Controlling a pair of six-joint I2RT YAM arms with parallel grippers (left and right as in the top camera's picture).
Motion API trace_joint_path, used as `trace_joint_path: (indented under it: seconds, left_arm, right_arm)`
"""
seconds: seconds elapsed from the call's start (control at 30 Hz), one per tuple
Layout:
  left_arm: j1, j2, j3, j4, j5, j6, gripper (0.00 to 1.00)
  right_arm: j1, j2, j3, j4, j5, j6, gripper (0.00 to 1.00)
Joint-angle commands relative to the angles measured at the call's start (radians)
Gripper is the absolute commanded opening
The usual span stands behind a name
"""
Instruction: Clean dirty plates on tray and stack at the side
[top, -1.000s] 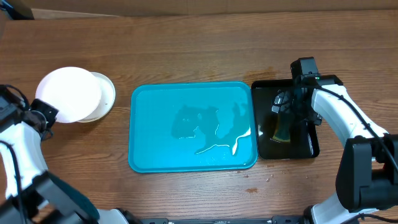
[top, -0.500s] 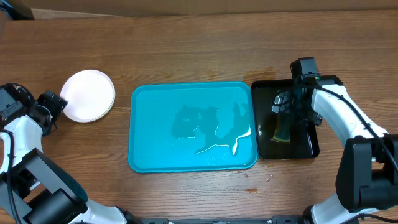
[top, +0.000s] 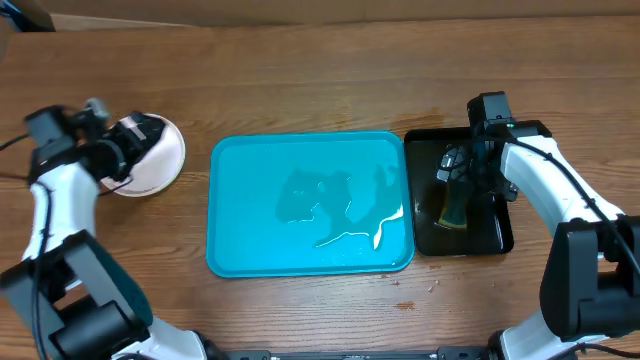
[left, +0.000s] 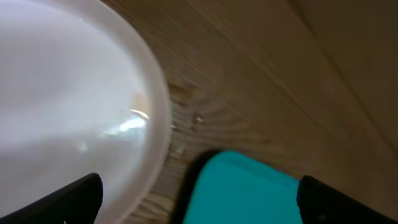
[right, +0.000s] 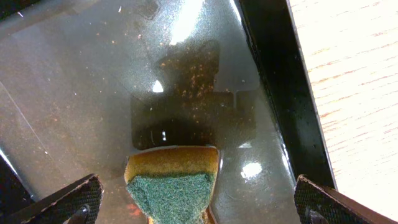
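We see a brown wooden table carrying three things. The plates sit stacked at its left side. The turquoise tray lies at the middle, a small gap away from the plates. A black tray rests just beside the turquoise one, on its right.

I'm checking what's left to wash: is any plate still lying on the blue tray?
No, in the overhead view the blue tray holds only streaks of water, and the plates sit stacked on the table to its left.
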Motion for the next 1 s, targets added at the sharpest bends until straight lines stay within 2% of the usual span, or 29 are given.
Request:
trace_joint_path:
  seconds: [0.0,0.2,0.37,0.8,0.97]
  left_arm:
    - [-0.092,-0.012,0.019,-0.015,-0.046,0.063,1.00]
    - [-0.212,-0.012,0.019,-0.015,-0.140,0.063,1.00]
    - [-0.259,-0.012,0.019,-0.015,-0.154,0.063,1.00]
    - [-0.269,-0.012,0.019,-0.015,-0.154,0.063,1.00]
    - [-0.269,-0.012,0.019,-0.015,-0.154,0.063,1.00]
  right_arm:
    - [-0.003,-0.002,0.013,0.002,0.003,0.001,1.00]
    - [-0.003,-0.007,0.013,0.002,0.002,0.001,1.00]
    - [0.009,-0.151,0.013,0.002,0.003,0.001,1.00]
    - [0.011,-0.904,0.013,0.002,0.003,0.001,1.00]
    - [0.013,-1.196,0.013,0.004,0.242,0.001,1.00]
